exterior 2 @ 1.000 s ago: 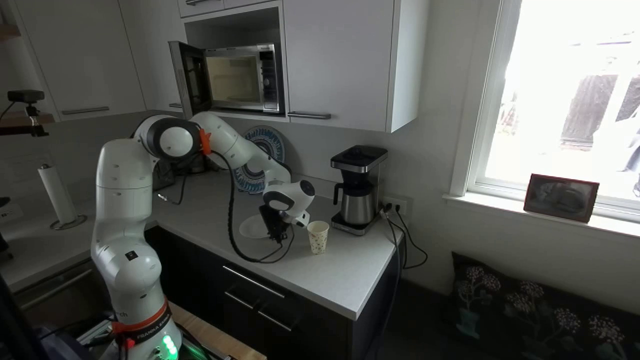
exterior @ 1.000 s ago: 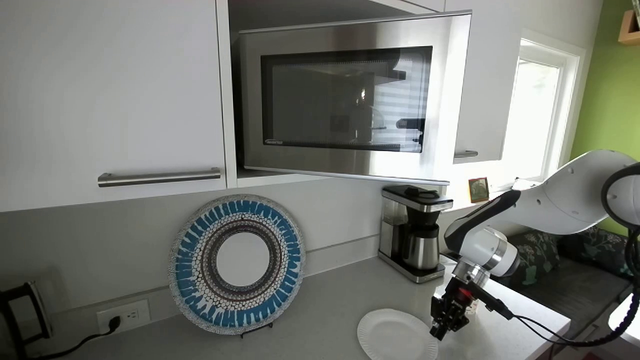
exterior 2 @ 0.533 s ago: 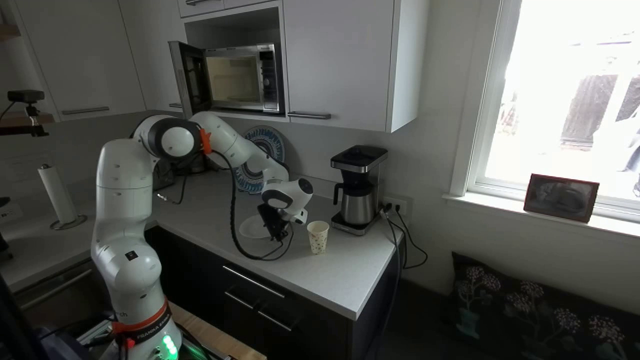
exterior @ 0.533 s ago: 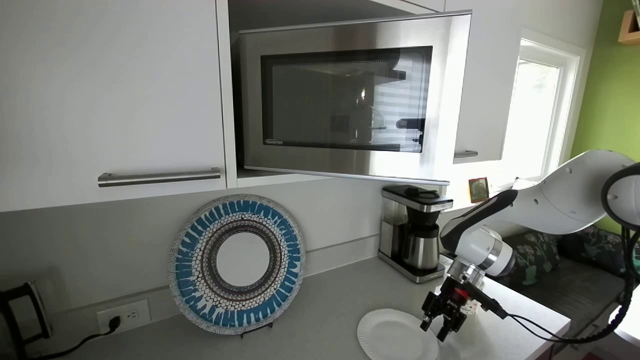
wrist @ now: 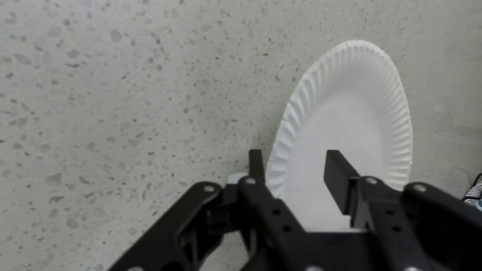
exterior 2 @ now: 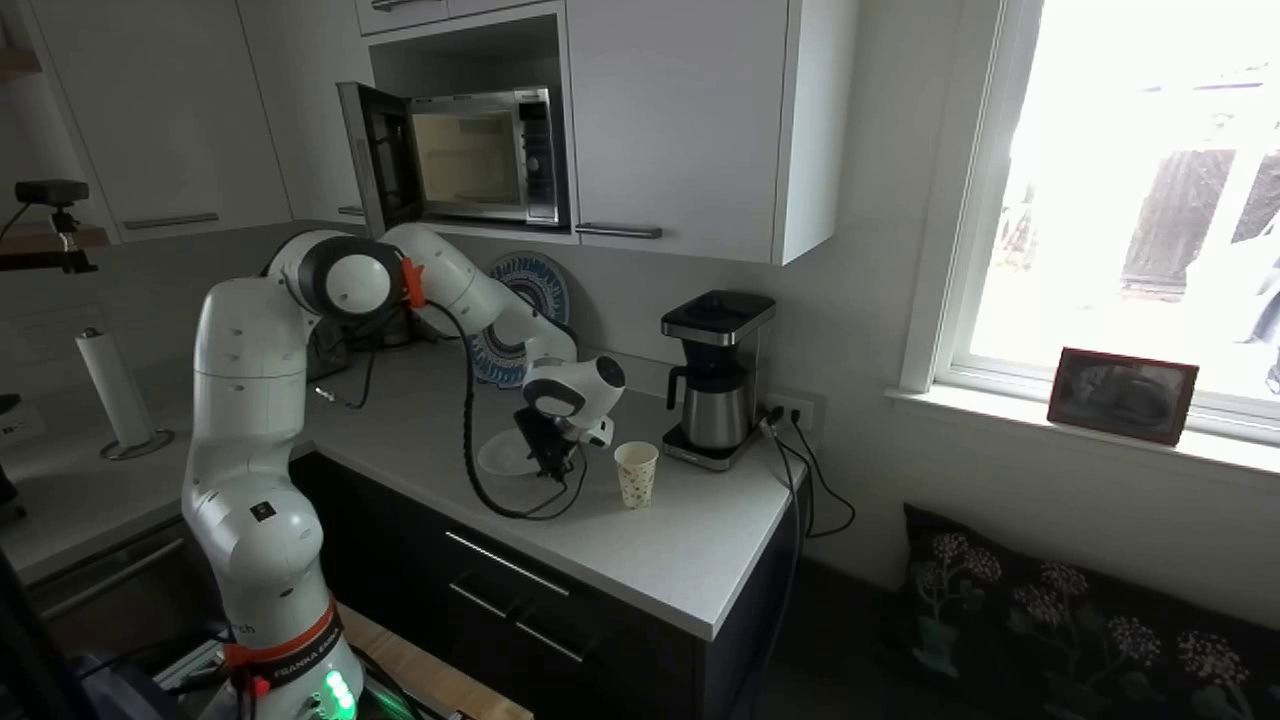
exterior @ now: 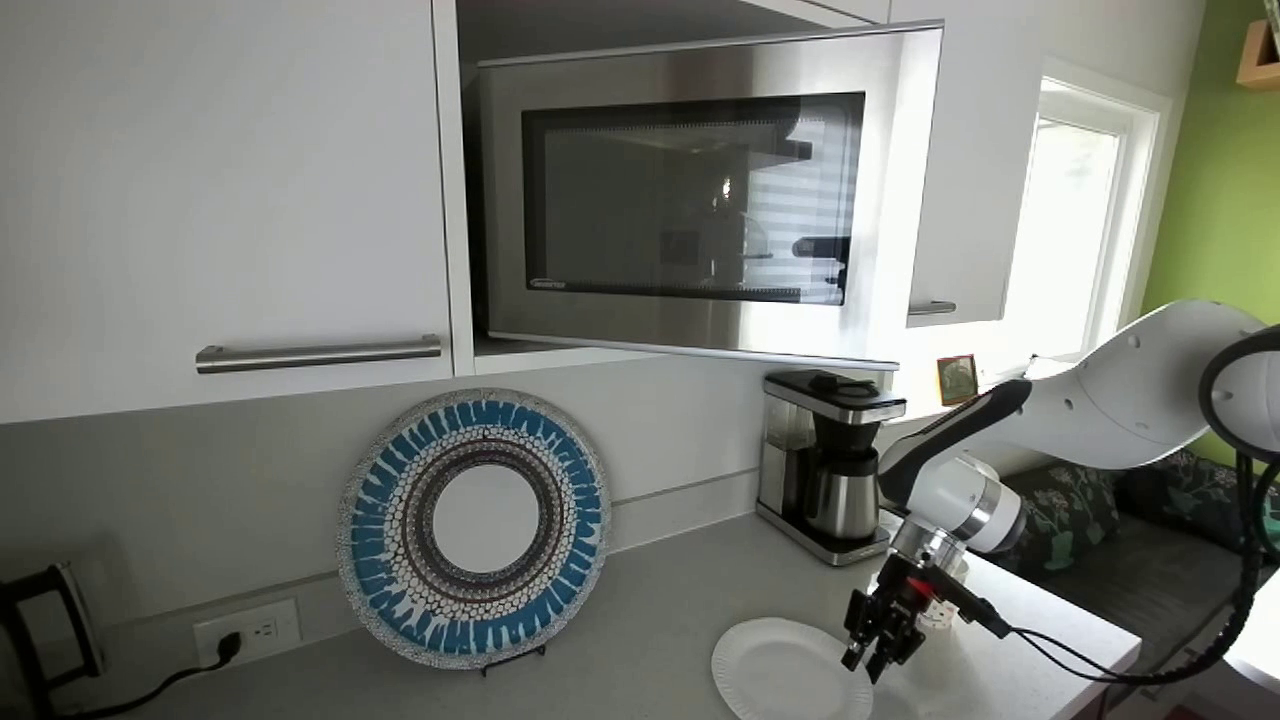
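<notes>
My gripper (wrist: 294, 153) is low at the edge of a white paper plate (wrist: 346, 128) with a fluted rim, lying on the speckled counter. In the wrist view one of the fingers (wrist: 256, 163) stands just outside the rim and the opposite one is over the plate's inside. A clear gap shows between them, with the near rim in it but not pinched. In an exterior view the gripper (exterior: 862, 668) points down at the right side of the plate (exterior: 775, 670). A patterned paper cup (exterior 2: 636, 476) stands upright beside the gripper, partly hidden behind it in an exterior view.
A coffee maker (exterior: 830, 470) with a steel carafe stands against the wall. Above the counter, the microwave door (exterior: 700, 200) hangs open. A blue decorative disc (exterior: 380, 530) leans on the wall. The counter ends at a front edge (exterior 2: 590, 570) near the cup.
The fingers spread apart, then came partway back together. The gripper shifted slightly left in an exterior view, and the plate slid a very little the same way.
</notes>
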### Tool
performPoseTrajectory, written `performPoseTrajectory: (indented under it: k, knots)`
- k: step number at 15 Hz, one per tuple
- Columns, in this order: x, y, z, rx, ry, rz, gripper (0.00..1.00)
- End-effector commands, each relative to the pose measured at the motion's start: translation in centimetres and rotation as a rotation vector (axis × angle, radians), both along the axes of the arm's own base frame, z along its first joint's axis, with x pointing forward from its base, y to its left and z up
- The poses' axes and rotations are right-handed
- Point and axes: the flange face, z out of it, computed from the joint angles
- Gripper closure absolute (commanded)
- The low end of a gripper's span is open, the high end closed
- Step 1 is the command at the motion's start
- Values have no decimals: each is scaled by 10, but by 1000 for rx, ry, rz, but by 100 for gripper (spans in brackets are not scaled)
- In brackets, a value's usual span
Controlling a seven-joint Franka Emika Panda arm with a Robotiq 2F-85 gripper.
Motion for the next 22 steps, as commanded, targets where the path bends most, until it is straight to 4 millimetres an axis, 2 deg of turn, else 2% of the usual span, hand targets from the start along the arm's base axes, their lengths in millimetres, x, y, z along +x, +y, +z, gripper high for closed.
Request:
performPoseTrajectory:
  k: [1,3,6,9,12,17,22]
  knots:
    - [3,-5,-6,5,-3,3,84]
    - [3,-7,-7,8,-3,3,99]
    - [5,-11,-9,16,-4,0,100]
    - [5,-13,0,48,-23,5,100]
    - [-1,-16,26,80,-71,36,100]
    - [-24,-23,78,96,-102,72,100]
    - [-52,-43,132,72,-157,100,100]
